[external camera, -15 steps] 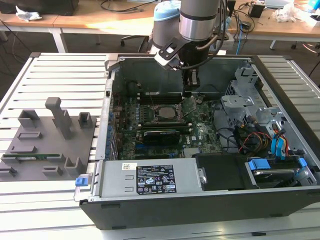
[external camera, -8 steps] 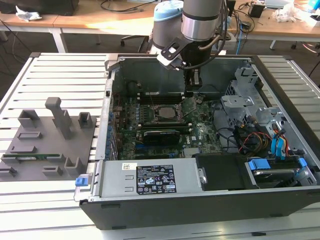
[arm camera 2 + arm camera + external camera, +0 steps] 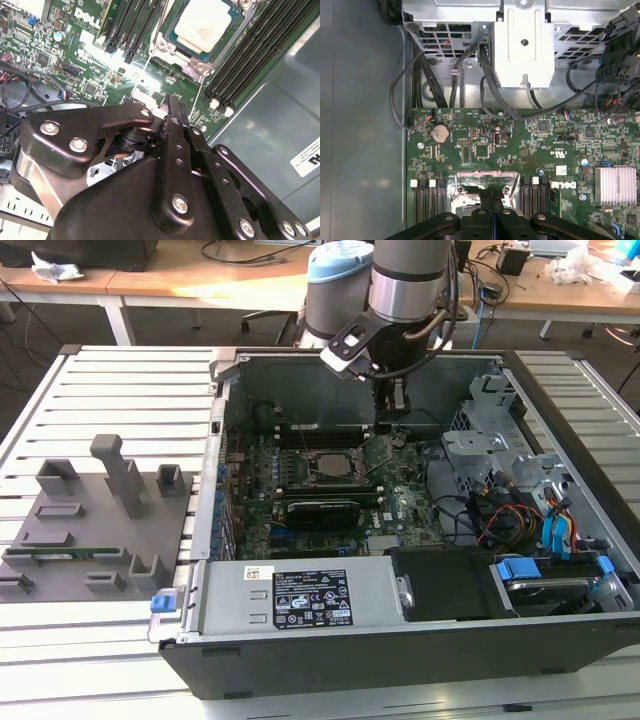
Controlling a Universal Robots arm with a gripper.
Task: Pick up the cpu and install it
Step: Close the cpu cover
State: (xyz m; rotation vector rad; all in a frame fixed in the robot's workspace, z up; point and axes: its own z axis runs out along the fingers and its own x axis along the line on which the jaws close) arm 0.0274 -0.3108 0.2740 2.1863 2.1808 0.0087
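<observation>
The cpu (image 3: 205, 22) lies flat inside the socket (image 3: 199, 64) on the green board (image 3: 485, 135), with its silver top facing up and the metal frame of the socket around it. The gripper (image 3: 170, 102) is not holding it. In both wrist views the two black fingers (image 3: 496, 200) are pressed together, with only a thin line between them and nothing pinched there. The fingertips are low over the board, just beside one corner of the socket. I cannot tell whether they touch the thin wire lever that runs near them.

In the exterior view the arm reaches down into the open computer case (image 3: 300, 660), and the gripper (image 3: 392, 420) hangs a little toward the exterior view's right of the socket (image 3: 330, 465). Long black memory slots (image 3: 250, 55) run along both sides of the socket. The case stands on a table (image 3: 120, 390) made of metal slats. On the exterior view's left a grey tray (image 3: 60, 510) with several holders lies on the table, well apart from the gripper, and a green memory stick (image 3: 60, 552) rests on it.
</observation>
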